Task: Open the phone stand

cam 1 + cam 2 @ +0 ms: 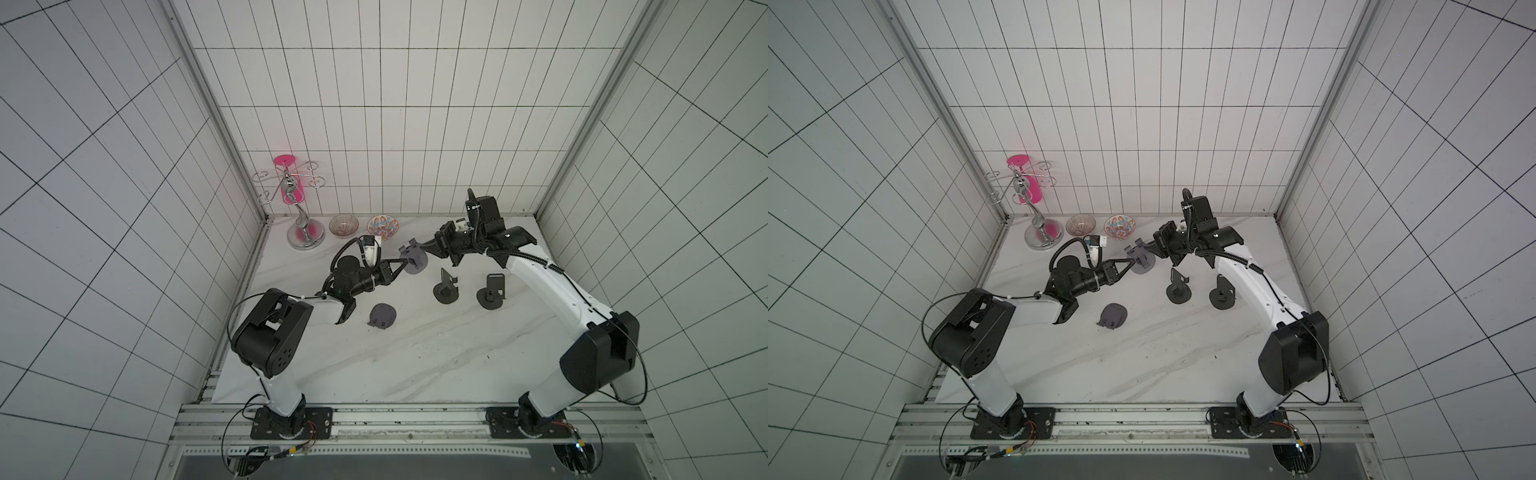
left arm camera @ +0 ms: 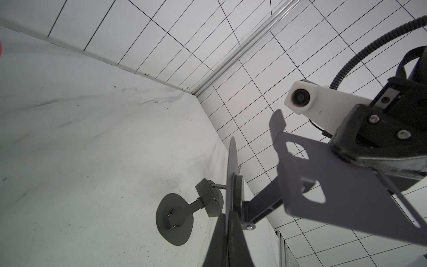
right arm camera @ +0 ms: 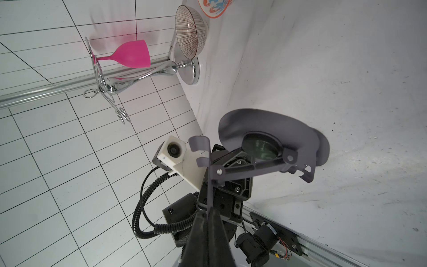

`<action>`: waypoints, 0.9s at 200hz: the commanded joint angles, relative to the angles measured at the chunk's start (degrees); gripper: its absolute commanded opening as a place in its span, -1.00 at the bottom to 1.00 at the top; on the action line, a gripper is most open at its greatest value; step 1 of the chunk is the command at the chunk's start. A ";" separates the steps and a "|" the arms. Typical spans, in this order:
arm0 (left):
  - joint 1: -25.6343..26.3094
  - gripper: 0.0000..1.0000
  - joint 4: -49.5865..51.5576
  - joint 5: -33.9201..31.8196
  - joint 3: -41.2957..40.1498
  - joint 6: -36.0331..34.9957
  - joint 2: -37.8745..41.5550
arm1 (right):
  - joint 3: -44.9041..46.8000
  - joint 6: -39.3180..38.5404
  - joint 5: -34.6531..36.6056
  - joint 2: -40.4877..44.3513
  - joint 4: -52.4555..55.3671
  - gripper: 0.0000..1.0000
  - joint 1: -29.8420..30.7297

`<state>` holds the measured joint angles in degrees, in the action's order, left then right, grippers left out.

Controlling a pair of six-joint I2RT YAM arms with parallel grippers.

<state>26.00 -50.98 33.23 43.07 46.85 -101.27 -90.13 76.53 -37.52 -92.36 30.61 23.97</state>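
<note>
- My left gripper: jaws pinched tight on the rim of the round base disc of the grey-violet sheet-metal phone stand.
- My right gripper: jaws equally tight, on the stand's slotted cradle plate.
- Phone stand: held between both grippers, clear of the white marble-patterned worktop, just above centre in both top views.
- Folded grey-violet stand: flat, lower left of the held one.
- Two dark grey unfolded stands: upright, right of centre.
- Brown-lined bowl, orange-and-blue bowl, chrome rack with pink goblet: upper left of worktop.
</note>
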 commanded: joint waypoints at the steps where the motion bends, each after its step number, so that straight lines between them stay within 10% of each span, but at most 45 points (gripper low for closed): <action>1: -1.82 -1.00 31.29 -8.54 -6.32 -3.87 -8.18 | -14.99 0.83 -13.81 6.77 -16.81 -1.00 -0.50; 118: -1.83 -1.00 30.45 -7.15 -5.28 -4.01 -11.76 | -17.72 0.20 -14.84 6.46 -13.26 -1.00 -0.50; 180: -1.66 -1.00 26.83 -2.47 -5.80 -5.09 -5.31 | -3.04 8.26 -14.15 8.24 -26.08 -1.00 0.28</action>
<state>25.74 -53.56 34.13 43.00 44.93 -100.92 -93.27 78.19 -39.42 -93.14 31.16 23.51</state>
